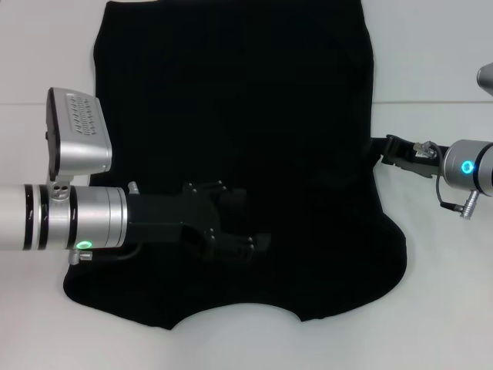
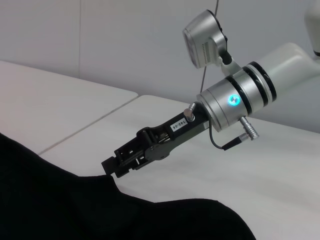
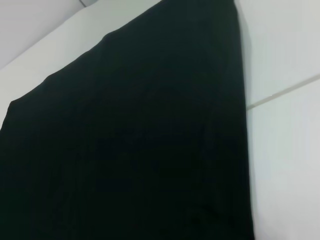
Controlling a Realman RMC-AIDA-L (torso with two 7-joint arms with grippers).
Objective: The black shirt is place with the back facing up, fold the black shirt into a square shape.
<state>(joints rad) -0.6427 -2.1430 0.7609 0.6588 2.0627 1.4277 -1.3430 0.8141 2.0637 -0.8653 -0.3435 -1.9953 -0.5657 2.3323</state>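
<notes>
Head view: right claw at black shirt's edge, left claw above it.

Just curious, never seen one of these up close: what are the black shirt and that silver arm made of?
The black shirt looks like soft matte knit fabric; its edges ripple. The silver arm seems brushed metal with a satin sheen, though painted plastic is possible.
</notes>
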